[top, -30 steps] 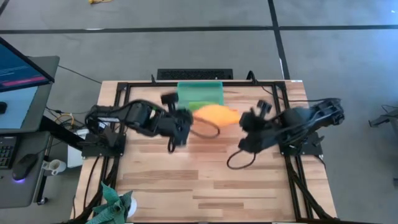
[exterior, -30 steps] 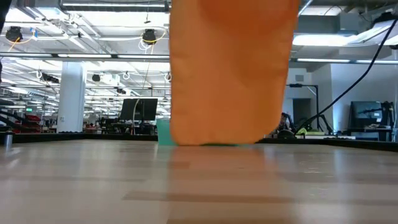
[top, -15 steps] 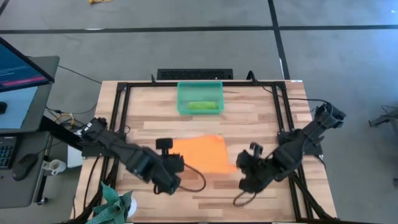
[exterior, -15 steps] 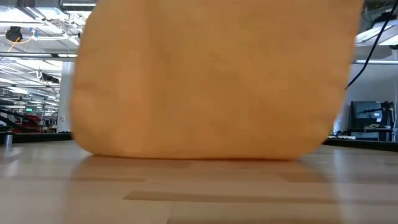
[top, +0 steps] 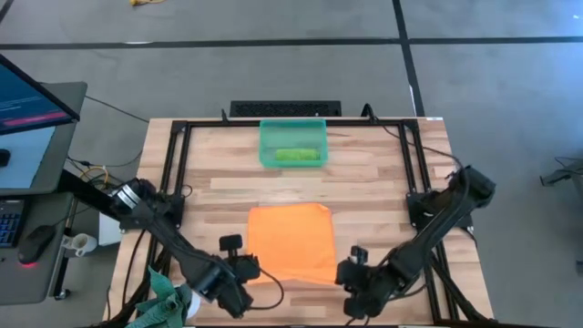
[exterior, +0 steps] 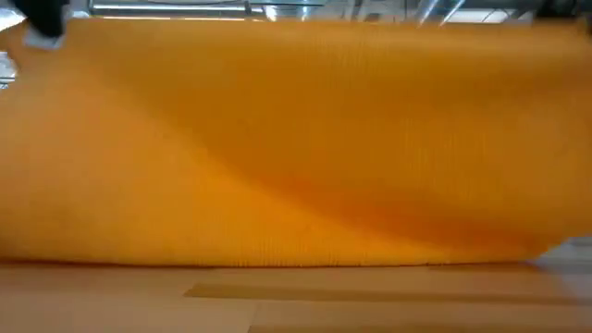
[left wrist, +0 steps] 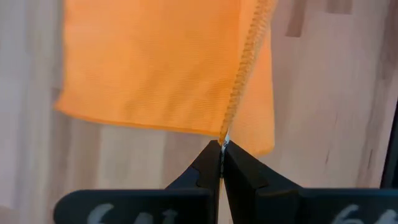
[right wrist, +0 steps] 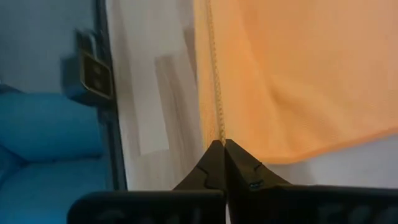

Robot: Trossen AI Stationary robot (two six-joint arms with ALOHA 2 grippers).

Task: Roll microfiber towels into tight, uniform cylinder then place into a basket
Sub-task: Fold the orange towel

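- Pinching the near left corner of the orange towel (top: 291, 241), the left gripper (top: 244, 271) sits at the near edge of the table (top: 383, 173); the left wrist view shows its two dark fingers (left wrist: 205, 169) pressed together on the towel's stitched hem.
- At the near right corner, the right gripper (top: 351, 273) does the same, its fingers (right wrist: 214, 163) closed on the hem of that corner, as the right wrist view shows.
- Between the two grippers the orange towel spreads open over the wooden table, its near edge lifted at the held corners and the rest reaching toward the table's middle.
- From table height, the orange cloth (exterior: 296, 148) fills almost the whole width of the low view, with its lower edge meeting the tabletop.
- To the near left, just off the table corner, a darker teal-green plant stands.
- Farther off, near the far edge and well apart from the orange towel, stands the teal-green basket (top: 270, 146).
- Inside the basket lies the lime green towel (top: 296, 156), rolled into a short cylinder.
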